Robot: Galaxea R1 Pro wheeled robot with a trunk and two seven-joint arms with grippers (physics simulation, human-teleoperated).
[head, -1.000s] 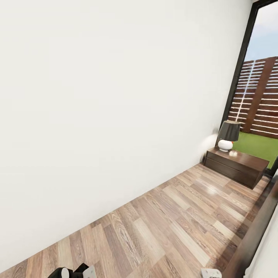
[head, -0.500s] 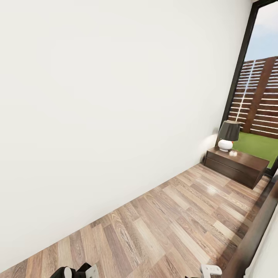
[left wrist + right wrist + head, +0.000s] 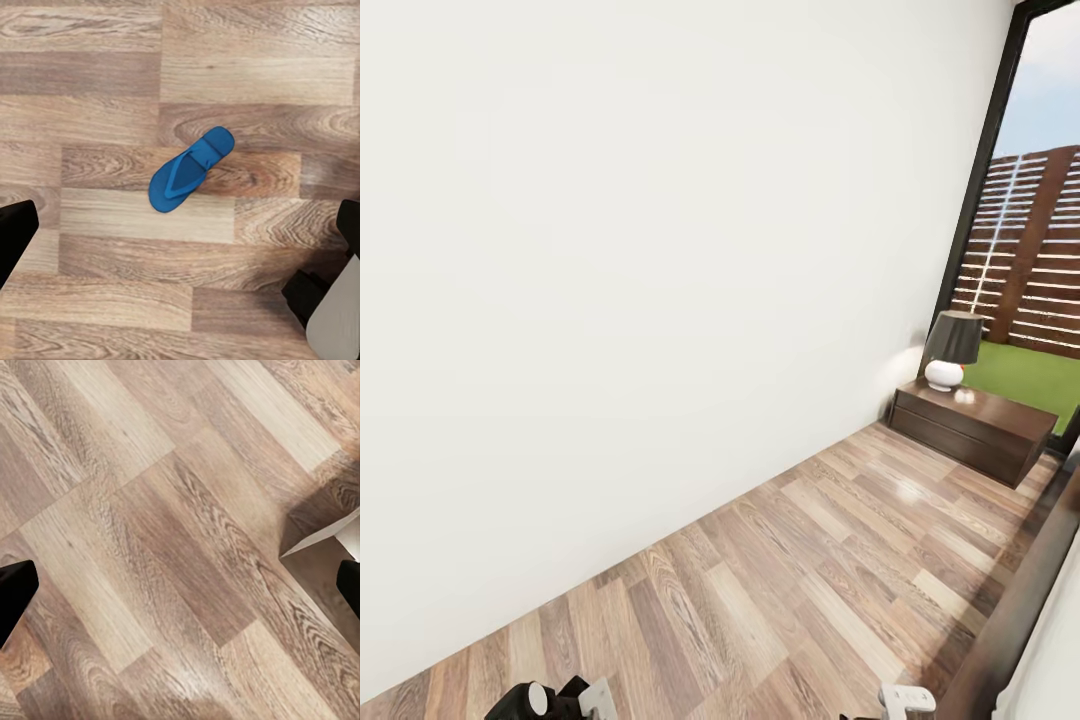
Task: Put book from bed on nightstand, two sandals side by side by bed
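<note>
While spread wide, left gripper (image 3: pixel 180 232) above sandal (image 3: pixel 190 170)

Cut off at the head view's lower edge: left gripper (image 3: pixel 565 700) and right gripper (image 3: pixel 905 700), finger spacing impossible to judge there. Cropped at the right edge: dark bed base (image 3: pixel 1015 620) and window (image 3: pixel 1040 200). Too small to identify: pale object (image 3: pixel 964 396) on the low cabinet (image 3: pixel 970 430) beside the lamp (image 3: pixel 950 350).

Blue sandal (image 3: pixel 189 171); brown striped floor (image 3: pixel 780 590); white wall (image 3: pixel 640 250).
</note>
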